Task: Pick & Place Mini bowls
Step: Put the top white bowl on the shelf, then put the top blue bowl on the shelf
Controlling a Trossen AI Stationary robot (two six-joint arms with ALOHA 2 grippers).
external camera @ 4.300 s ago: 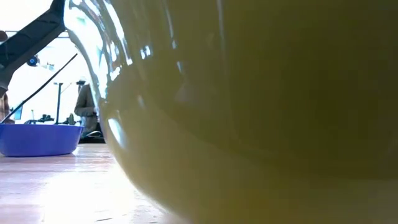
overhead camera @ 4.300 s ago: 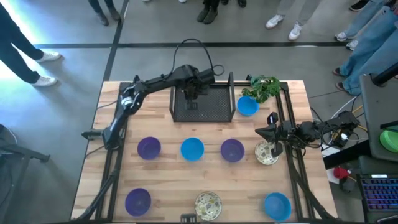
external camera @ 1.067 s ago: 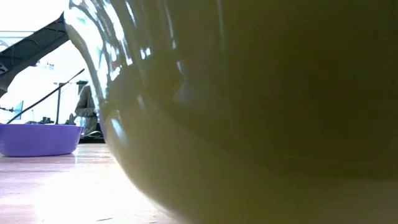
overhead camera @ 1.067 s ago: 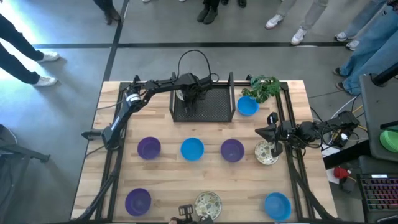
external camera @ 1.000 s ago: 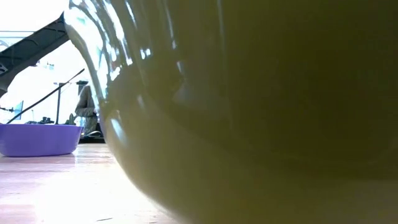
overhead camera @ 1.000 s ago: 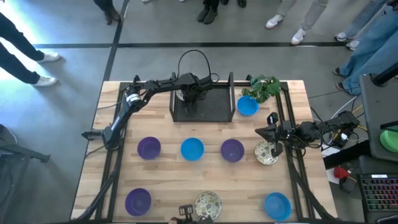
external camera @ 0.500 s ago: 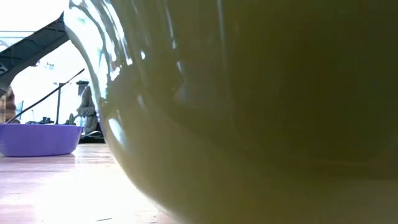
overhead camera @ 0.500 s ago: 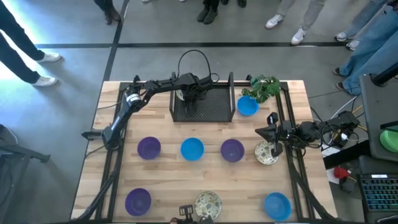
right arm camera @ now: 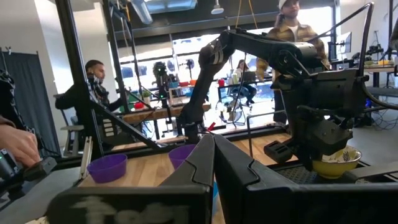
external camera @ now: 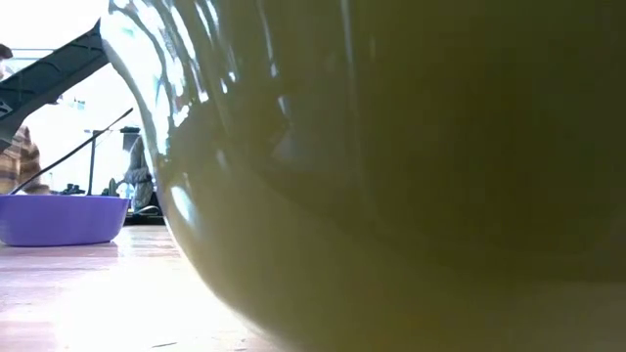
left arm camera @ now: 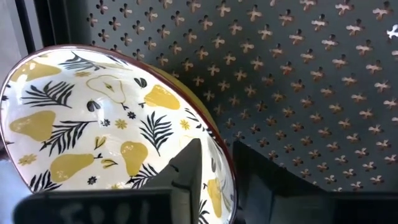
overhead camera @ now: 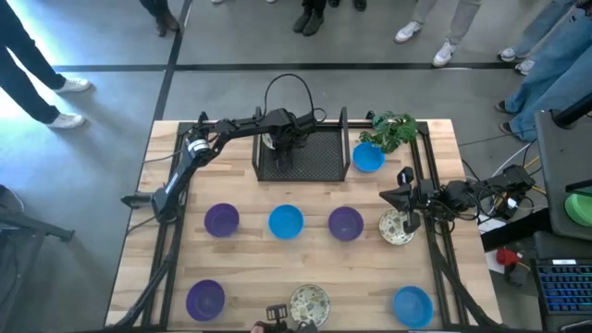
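Left jaws (left arm camera: pixel 214 171) parted around rim of pear-patterned bowl (left arm camera: pixel 87 124) in black mesh tray (overhead camera: pixel 301 153); right jaws (right arm camera: pixel 213 155) pressed shut, empty, above speckled bowl (overhead camera: pixel 399 227) at right edge of surface (overhead camera: pixel 250 268); remaining bowls spread across surface.

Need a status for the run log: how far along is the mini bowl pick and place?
Early. One sits loose in the black mesh tray. In hand: nothing; the left gripper has let go of the pear-patterned bowl in the tray. Left: eight bowls on the table, including the blue bowl by the plant and a patterned bowl under the waiting right gripper.
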